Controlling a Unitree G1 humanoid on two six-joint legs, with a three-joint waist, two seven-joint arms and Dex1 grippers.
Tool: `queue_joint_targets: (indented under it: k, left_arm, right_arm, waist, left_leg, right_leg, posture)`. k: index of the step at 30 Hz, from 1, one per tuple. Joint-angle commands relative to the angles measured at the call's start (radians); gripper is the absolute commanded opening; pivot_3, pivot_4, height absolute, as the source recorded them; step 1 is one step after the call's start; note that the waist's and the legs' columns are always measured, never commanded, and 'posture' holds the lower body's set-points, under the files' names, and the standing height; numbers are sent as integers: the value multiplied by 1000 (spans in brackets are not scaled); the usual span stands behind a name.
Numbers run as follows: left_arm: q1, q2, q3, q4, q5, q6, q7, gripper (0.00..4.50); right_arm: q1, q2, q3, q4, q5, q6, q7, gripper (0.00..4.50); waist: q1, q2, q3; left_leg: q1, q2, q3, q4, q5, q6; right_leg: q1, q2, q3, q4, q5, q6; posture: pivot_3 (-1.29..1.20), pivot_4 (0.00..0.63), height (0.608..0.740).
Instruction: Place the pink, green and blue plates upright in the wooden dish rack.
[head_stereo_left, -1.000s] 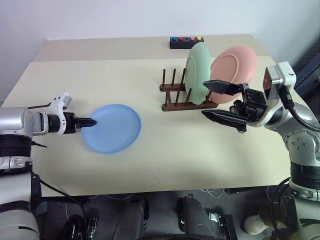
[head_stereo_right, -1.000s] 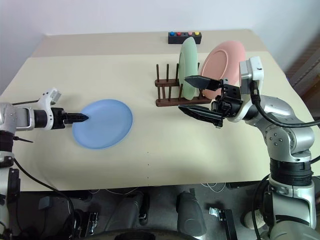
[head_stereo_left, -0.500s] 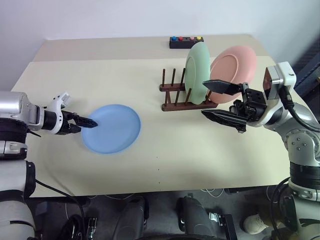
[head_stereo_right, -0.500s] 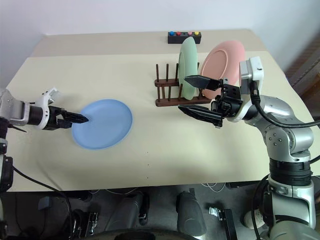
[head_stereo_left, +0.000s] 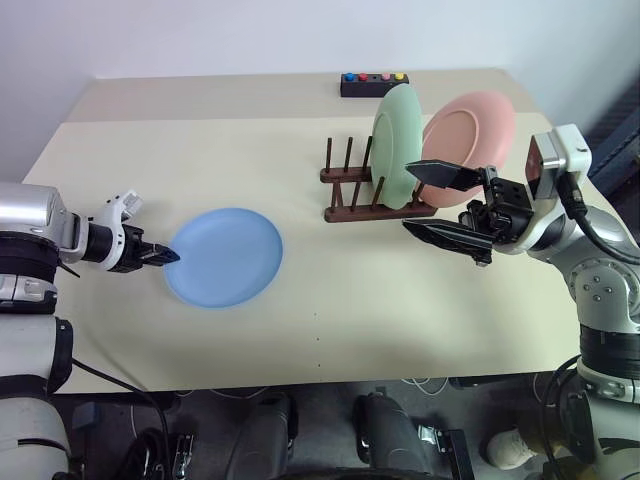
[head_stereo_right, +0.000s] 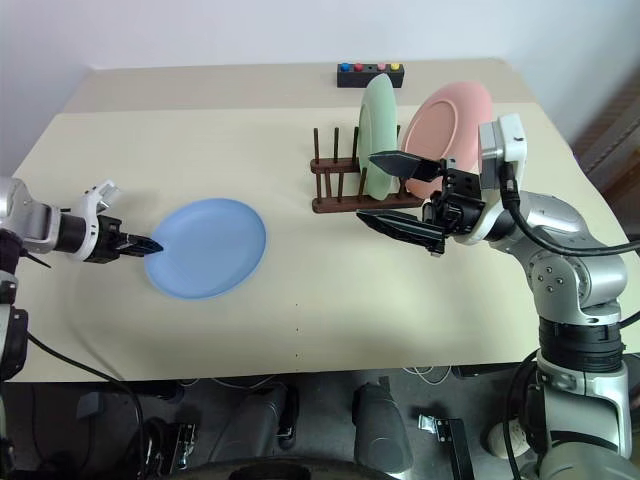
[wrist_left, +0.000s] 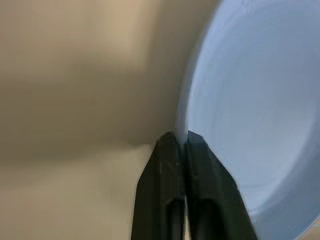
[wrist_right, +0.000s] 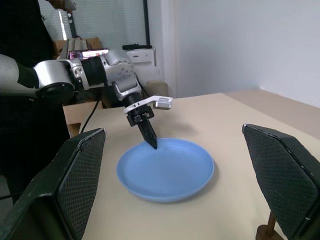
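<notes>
At the left of the frame, the left gripper (head_stereo_left: 168, 257) has its fingers (wrist_left: 165, 200) closed together on the near-left rim of the blue plate (head_stereo_left: 225, 257), which lies flat on the table (head_stereo_left: 150, 150) left of centre. Right of centre, toward the top, the wooden dish rack (head_stereo_left: 365, 190) holds the green plate (head_stereo_left: 397, 145) upright between its pegs, with the pink plate (head_stereo_left: 470, 125) leaning at the rack's right end. At the right of the frame, the right gripper (head_stereo_left: 437, 205) hovers just in front of the rack with its fingers (head_stereo_left: 445, 173) spread wide apart, holding nothing.
</notes>
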Motion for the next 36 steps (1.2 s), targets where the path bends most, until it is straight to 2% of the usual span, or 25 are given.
queue_joint_targets:
  k: [1,11,18,22,27,29,32,34,36]
  left_arm:
    - [-25,1,33,3,6,-2,3,43]
    - [-60,8,156,-62,-56,-3,-11,43]
    - [-34,-3,336,-153,-112,-146,-5,43]
    - [4,-49,461,-286,-174,-246,6,43]
    - [113,-156,579,-484,-230,-407,60,43]
    - [120,-198,629,-506,-268,-414,102,43]
    - [128,-237,660,-519,-289,-460,140,43]
    - [160,-272,646,-580,-253,-585,167,43]
    - [178,-307,652,-611,-281,-599,189,43]
  right_arm:
    - [-8,-9,-16,-15,6,-7,1,4500]
    - [-14,-4,-7,-8,2,-10,6,4500]
    - [-20,-10,2,-4,-16,-20,14,4500]
    - [-1,-41,65,-4,-146,-104,50,4500]
    - [-3,-27,76,-3,-193,-151,37,4500]
    - [-7,-17,74,-3,-208,-166,19,4500]
    - [-6,-8,64,-11,-197,-160,2,4500]
    - [-2,-7,54,-13,-197,-158,-15,4500]
    - [0,-7,49,-12,-210,-168,-33,4500]
  waist:
    - [0,0,0]
    - [0,-1,0]
    - [-1,-1,0]
    - [0,-1,0]
    - [1,-1,0]
    - [2,-1,0]
    - [0,-1,0]
    - [0,-1,0]
    - [2,-1,0]
  left_leg:
    - [0,0,0,0,0,0]
    - [0,0,0,0,0,0]
    - [0,0,0,0,0,0]
    - [0,0,0,0,0,0]
    - [-1,0,0,1,0,0]
    - [-1,0,0,1,0,0]
    - [-1,0,0,1,0,0]
    - [-1,0,0,1,0,0]
    - [-1,0,0,1,0,-1]
  right_leg:
    - [0,0,0,0,0,0]
    - [0,0,0,0,0,0]
    - [0,0,0,0,0,0]
    - [-1,0,0,0,0,0]
    - [0,-1,0,-1,0,0]
    - [0,-1,0,0,0,1]
    - [0,-1,0,0,1,1]
    - [0,-1,0,0,1,1]
    - [0,-1,0,-1,1,1]
  posture:
    - [0,150,740]
    - [0,150,740]
    - [0,150,740]
    - [0,150,740]
    - [0,150,740]
    - [0,150,740]
    - [0,150,740]
    - [0,150,740]
    - [0,150,740]
